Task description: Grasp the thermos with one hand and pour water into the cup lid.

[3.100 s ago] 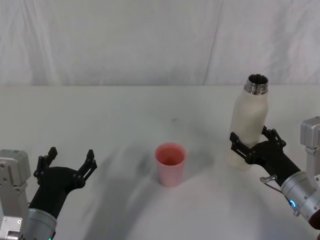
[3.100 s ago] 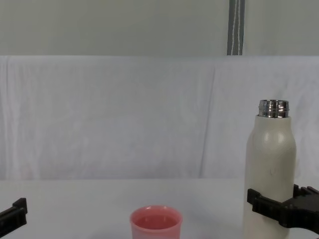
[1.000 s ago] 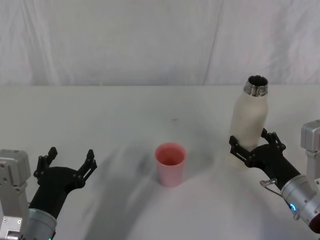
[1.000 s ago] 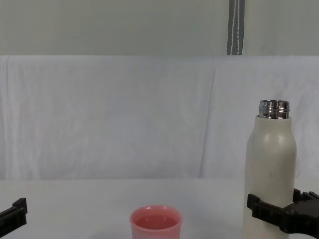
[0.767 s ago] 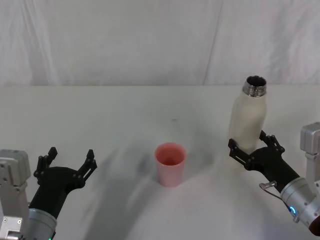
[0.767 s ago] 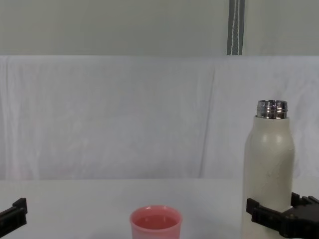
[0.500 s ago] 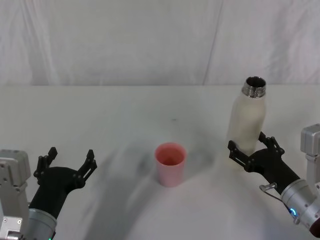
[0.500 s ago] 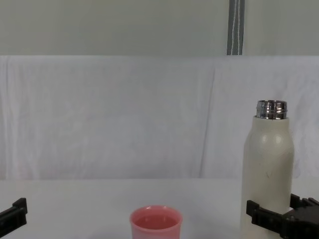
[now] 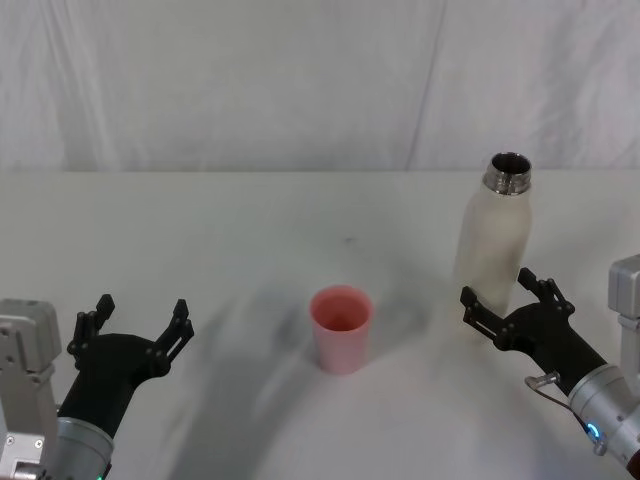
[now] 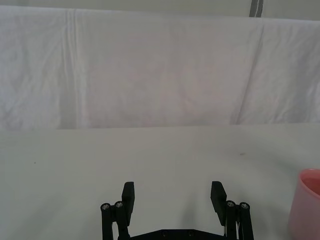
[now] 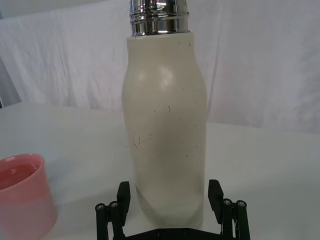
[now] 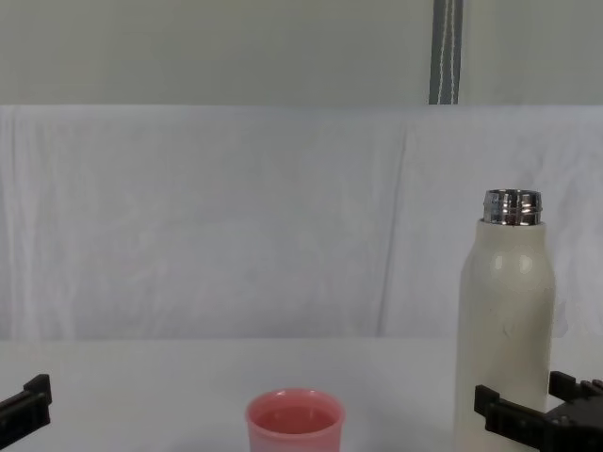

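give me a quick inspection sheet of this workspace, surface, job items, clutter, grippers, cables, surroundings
surface: white table, bare around the items
thermos: upright, uncapped, on the robot's right
cup lid: upright at centre, apart from the thermos
clutter: nothing seen
right gripper: open, fingers either side of the thermos base, not clamped
left gripper: open, parked low on the left
cables: a short thin wire at the right gripper's wrist
surroundings: white cloth backdrop
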Robot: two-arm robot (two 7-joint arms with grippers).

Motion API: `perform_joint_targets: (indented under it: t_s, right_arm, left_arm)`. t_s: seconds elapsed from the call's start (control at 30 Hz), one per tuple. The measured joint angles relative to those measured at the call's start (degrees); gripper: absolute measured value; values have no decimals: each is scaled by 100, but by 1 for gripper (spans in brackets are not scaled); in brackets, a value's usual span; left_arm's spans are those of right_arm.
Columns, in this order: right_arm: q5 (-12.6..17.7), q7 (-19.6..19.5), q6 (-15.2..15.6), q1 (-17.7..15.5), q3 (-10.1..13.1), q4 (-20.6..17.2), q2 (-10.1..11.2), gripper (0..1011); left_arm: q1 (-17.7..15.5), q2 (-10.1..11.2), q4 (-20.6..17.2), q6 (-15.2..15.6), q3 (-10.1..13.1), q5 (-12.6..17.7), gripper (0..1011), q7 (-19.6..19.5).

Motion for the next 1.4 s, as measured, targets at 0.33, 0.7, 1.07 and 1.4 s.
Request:
perform_joint_targets:
  t_s: [0.33, 0.7, 1.07, 1.4]
  right_arm:
    - [12, -7, 2, -37, 9, -37, 24, 1003]
    - [27, -26, -3, -127, 44, -127, 81, 1002]
    - [49, -42, 16, -350, 92, -498, 167, 1003]
    - [43, -158, 10, -642, 174, -931, 209, 1003]
  left_arm:
    - [0, 0, 0, 0, 0, 0, 1001, 0]
    - [0, 0, 0, 0, 0, 0, 1001, 0]
    - [0, 0, 0, 0, 0, 0, 1001, 0]
    - [0, 0, 0, 0, 0, 0, 1001, 0]
